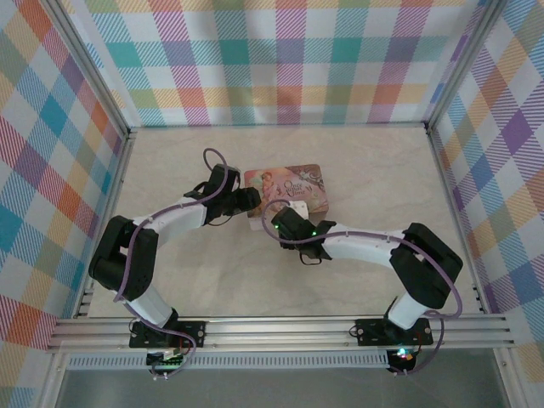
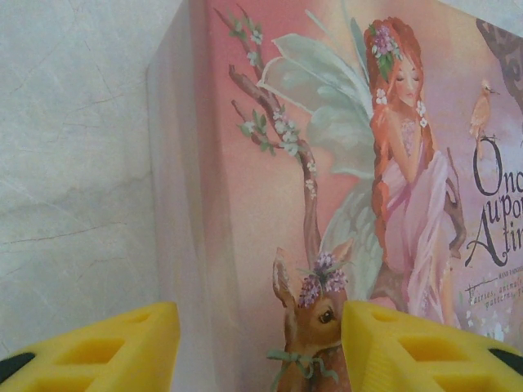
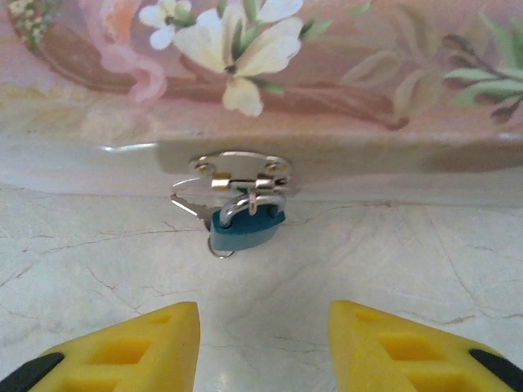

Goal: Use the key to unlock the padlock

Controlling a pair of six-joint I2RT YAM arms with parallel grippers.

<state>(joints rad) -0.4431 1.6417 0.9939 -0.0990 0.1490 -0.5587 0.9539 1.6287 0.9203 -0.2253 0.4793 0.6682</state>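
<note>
Padlock (image 3: 248,229), blue-teal: hung on the hasp (image 3: 241,170) at the front wall of the tin (image 3: 327,73), key (image 3: 188,206) just beside it. Right fingers (image 3: 139,347): parted, empty, facing that wall, likely lined up for the key. Left fingers (image 2: 114,351): parted astride the tin's edge, apparently placed to steady it.

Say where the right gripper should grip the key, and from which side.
Likely the free end of the key, jutting left of the padlock hanging on the hasp. Come in low across the table from the front; the open right gripper faces it.
</note>
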